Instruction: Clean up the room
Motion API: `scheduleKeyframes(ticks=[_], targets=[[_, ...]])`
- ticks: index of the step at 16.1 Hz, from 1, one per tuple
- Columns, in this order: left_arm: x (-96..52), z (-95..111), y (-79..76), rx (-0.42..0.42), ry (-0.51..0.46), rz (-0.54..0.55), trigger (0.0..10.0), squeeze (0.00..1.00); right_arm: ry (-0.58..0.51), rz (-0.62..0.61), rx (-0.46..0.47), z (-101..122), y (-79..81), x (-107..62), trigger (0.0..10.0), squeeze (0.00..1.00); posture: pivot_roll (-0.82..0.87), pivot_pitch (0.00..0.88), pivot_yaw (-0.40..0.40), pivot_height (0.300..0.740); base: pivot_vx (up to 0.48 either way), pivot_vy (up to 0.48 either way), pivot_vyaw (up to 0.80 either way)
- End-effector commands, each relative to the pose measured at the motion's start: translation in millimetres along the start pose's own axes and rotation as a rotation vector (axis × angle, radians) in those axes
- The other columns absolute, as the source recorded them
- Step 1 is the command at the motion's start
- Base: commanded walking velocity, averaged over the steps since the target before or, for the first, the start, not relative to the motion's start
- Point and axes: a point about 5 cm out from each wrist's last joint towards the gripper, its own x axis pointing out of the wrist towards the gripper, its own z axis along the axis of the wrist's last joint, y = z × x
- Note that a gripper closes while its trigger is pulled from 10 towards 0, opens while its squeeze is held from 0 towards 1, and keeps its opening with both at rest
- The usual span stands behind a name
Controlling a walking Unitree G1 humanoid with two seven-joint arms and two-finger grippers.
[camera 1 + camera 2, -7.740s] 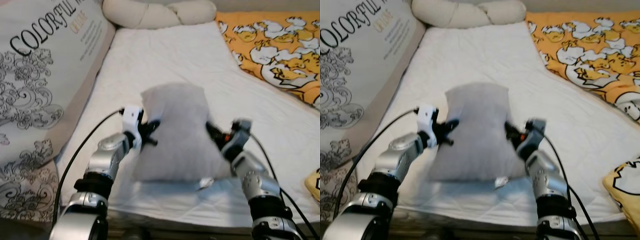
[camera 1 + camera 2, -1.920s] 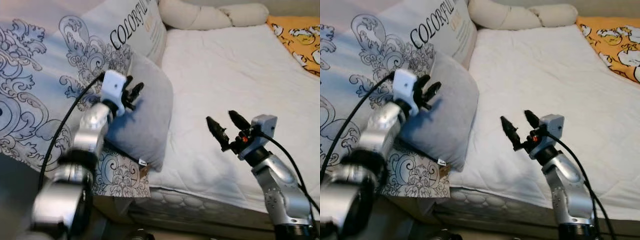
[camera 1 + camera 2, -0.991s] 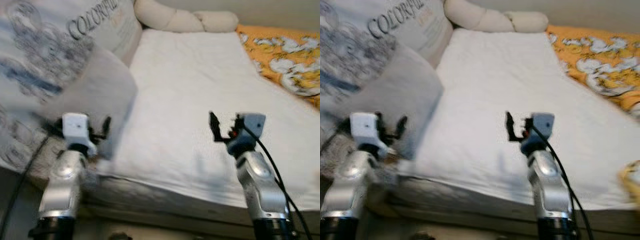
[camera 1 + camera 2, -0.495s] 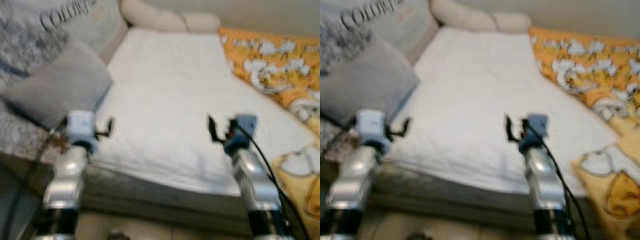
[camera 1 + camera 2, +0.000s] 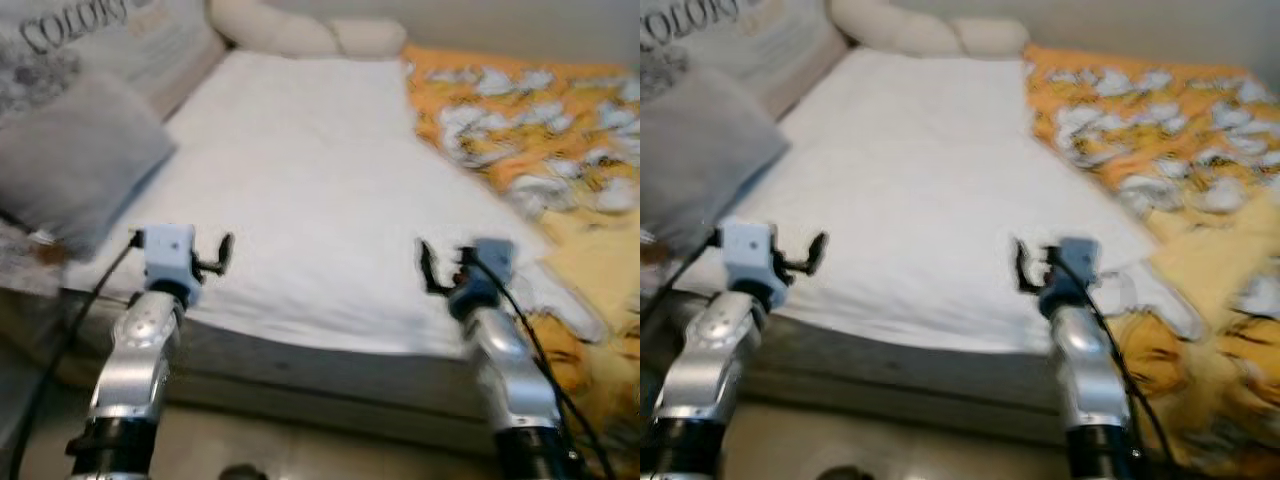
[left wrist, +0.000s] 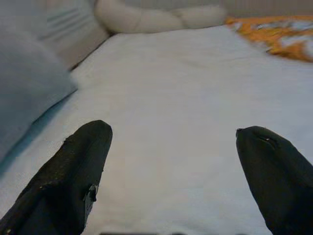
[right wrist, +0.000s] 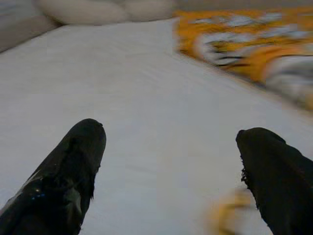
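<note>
Grey pillow lies left of both spread, empty tools; orange blanket right.

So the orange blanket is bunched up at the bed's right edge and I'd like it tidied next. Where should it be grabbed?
Probably at the crumpled near corner of the orange blanket, beside the right claw, coming from the foot of the white mattress. Folds stand up there, giving the open fingers something to pinch, while farther up it lies flatter. The picture is blurred, so the exact fold is hard to pick.

The head cameras look forward and down over the bed, slightly blurred; both wrist cameras face along it, well above the sheet.
</note>
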Motion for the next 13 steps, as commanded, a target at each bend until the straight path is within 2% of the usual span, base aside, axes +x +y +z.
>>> scheduleKeyframes(ticks=[1,5,13], targets=[[-0.6,4.0,8.3,0.011,-0.002,0.016,10.0,0.97,-0.021,0.023,0.015,3.6,10.4,1.4,10.0,0.0,0.09,0.0,0.019,0.74,0.0,-0.48,0.0],[-4.4,1.9,11.8,0.018,0.011,0.034,10.0,0.97,-0.031,0.056,0.02,3.5,15.2,-1.9,10.0,0.0,0.11,0.0,0.005,0.74,0.0,-0.48,0.0],[1.8,5.0,5.1,0.002,0.003,0.03,10.0,0.98,-0.049,0.095,0.051,10.5,15.4,2.5,10.0,0.0,0.1,0.0,0.002,0.74,0.0,-0.48,0.0]])
